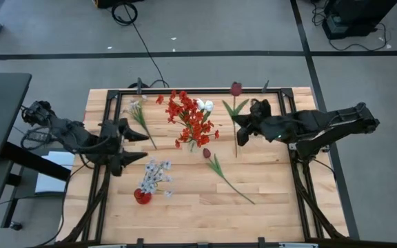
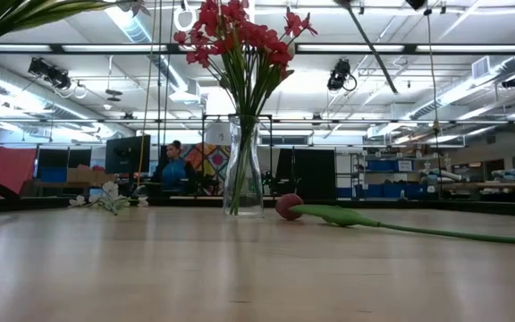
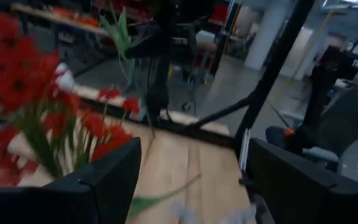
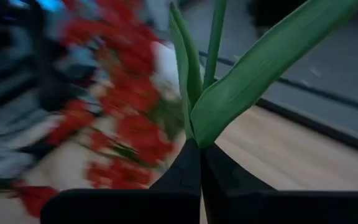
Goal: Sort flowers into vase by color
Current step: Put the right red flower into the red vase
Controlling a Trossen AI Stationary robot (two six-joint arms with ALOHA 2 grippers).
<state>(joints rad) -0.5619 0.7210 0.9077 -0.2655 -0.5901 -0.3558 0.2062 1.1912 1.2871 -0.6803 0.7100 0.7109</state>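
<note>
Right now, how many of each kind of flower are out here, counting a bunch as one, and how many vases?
Dark red tulips: 2
Pale sprays: 2
Bright red bunch: 1
White tulip cluster: 1
Vases: 2
Total: 8

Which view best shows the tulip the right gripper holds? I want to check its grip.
The right wrist view: the right gripper is shut on the tulip's stem, just below the leaves. The high view shows the whole flower, bud to stem, but small. The low and left wrist views don't clearly show it.
</note>
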